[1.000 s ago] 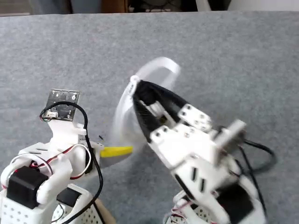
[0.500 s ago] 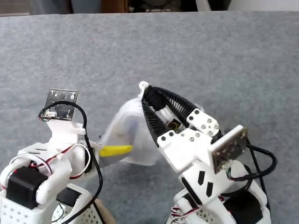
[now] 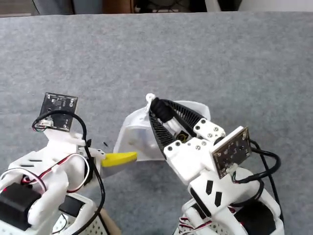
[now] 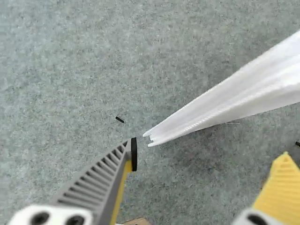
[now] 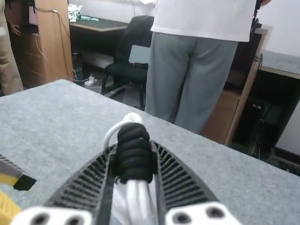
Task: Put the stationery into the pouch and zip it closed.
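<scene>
High view: the right gripper (image 3: 155, 105) has its black ribbed fingers pinched shut on the top end of the pouch (image 3: 136, 139), right by a small white loop. The pouch is milky see-through plastic and the arm covers a good chunk of it, so I can't tell what's inside, or whether the zip is done up. The left arm's yellow finger (image 3: 120, 158) pokes out just beside the pouch's lower edge; its other finger is hidden under the arm. The grey table mat (image 3: 234, 58) runs wide from the pouch to the far edge.

Left wrist view: the left gripper (image 4: 208, 157) is spread wide and holds nothing. A pouch corner sticks in between the fingers, close to the grey ribbed one (image 4: 108, 171) but not touching. The rest of the pouch is cut off at the frame edge. There's a tiny black speck (image 4: 120, 120) on the mat nearby.

Right wrist view: the fingers are clamped together, with a black cord-wrapped piece squeezed between them and the loop sticking up above the tips.
</scene>
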Motion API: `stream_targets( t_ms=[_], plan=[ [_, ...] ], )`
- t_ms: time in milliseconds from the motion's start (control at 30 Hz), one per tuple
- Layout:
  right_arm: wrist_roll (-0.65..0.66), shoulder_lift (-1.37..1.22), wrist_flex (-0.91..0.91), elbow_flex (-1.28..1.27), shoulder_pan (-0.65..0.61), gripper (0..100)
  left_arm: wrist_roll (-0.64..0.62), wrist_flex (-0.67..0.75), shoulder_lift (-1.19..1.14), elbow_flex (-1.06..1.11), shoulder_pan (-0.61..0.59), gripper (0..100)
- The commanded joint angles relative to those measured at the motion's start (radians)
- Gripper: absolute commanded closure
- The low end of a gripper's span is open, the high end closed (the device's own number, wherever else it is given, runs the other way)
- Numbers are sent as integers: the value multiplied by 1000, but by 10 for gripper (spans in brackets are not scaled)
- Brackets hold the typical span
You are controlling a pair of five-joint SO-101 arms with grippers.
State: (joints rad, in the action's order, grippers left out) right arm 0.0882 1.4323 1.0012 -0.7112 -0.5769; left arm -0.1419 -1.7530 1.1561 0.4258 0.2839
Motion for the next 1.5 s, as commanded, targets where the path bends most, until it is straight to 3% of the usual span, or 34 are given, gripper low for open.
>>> stream_targets(
  t_ms=[0,200,400,1133,1467],
  plan=[
    [8,22,23,73,9,987,51,6,-3,-44,-1,562],
    [8,68,117,77,-118,987,150,133,3,45,-7,564],
    [6,64,175,76,-140,987,242,147,3,94,-1,561],
    [6,64,176,10,-141,986,249,161,143,96,-1,564],
    [6,65,252,42,-141,986,296,342,169,182,-163,561]
  ],
)
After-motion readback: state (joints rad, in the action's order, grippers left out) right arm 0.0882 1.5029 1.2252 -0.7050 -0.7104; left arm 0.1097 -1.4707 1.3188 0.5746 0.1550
